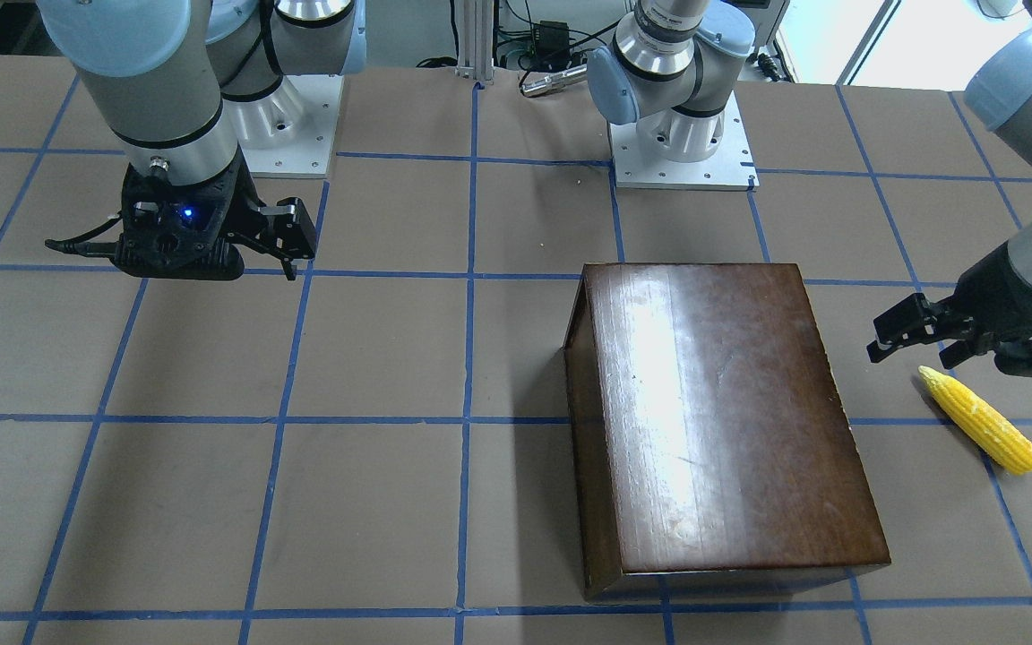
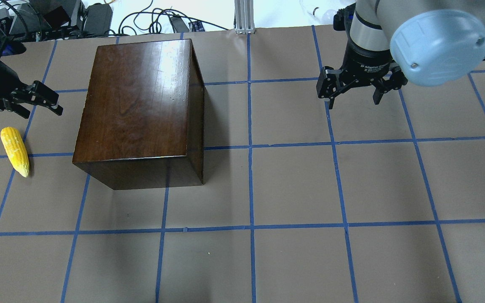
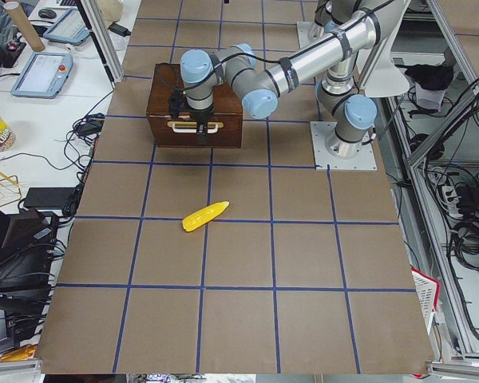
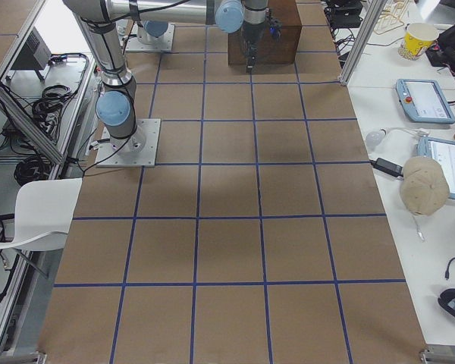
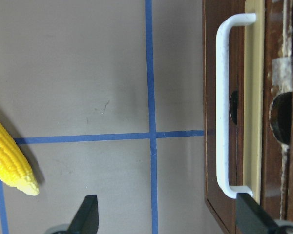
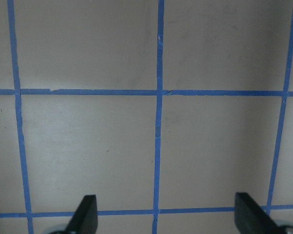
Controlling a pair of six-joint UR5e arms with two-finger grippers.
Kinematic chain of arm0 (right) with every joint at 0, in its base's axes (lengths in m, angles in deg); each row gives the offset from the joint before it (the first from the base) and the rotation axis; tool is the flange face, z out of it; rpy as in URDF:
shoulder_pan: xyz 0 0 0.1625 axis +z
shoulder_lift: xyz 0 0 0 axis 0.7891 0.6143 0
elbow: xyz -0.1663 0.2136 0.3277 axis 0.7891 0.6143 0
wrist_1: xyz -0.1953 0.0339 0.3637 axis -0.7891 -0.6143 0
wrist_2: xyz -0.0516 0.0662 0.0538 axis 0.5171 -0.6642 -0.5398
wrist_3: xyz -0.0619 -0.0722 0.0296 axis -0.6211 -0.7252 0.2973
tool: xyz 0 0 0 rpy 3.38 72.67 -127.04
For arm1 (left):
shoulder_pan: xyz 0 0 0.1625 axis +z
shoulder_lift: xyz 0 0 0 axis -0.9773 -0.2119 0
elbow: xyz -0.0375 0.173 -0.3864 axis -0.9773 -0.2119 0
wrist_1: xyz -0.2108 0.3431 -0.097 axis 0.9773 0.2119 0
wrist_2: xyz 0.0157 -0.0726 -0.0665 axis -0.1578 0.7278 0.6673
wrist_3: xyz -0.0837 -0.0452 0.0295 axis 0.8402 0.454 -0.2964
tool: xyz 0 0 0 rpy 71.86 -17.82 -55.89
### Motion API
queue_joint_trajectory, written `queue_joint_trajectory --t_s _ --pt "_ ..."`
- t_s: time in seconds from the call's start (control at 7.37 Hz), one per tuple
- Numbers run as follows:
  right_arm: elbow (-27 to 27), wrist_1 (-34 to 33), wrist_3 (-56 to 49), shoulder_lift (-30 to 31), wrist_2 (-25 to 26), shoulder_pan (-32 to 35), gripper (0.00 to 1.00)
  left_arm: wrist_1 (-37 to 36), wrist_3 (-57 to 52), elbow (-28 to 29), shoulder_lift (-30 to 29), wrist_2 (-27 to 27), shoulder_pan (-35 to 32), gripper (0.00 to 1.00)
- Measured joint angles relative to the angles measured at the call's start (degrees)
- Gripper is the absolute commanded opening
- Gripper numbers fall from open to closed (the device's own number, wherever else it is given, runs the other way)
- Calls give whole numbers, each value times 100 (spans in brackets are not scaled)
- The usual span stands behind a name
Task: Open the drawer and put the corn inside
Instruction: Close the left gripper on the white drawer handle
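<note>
The glossy dark-brown box [image 2: 141, 105] stands on the table's left half. Its drawer [image 3: 195, 128] is shut; the worn front panel faces the table's left end and carries a white handle [image 5: 223, 105] and a dark knob [image 5: 282, 117]. The yellow corn [image 2: 15, 150] lies on the table beside that front, also seen in the front view [image 1: 980, 419] and the left wrist view [image 5: 10, 161]. My left gripper [image 2: 51, 103] hangs open and empty between corn and drawer front, one finger [image 5: 249, 217] close by the handle's end. My right gripper [image 2: 354, 94] is open and empty over bare table.
The table [image 2: 293, 189] is brown paper with a blue tape grid. The two arm bases [image 1: 682, 134] stand at the robot's edge. Cables and electronics [image 2: 78, 19] lie beyond the far edge. The right wrist view shows only the table surface [image 6: 156, 146].
</note>
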Motion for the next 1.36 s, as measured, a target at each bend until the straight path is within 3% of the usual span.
queue_joint_trajectory --t_s 1.36 --pt "2 -4 0 5 -3 0 100 -165 -387 -12 -664 825 111 100"
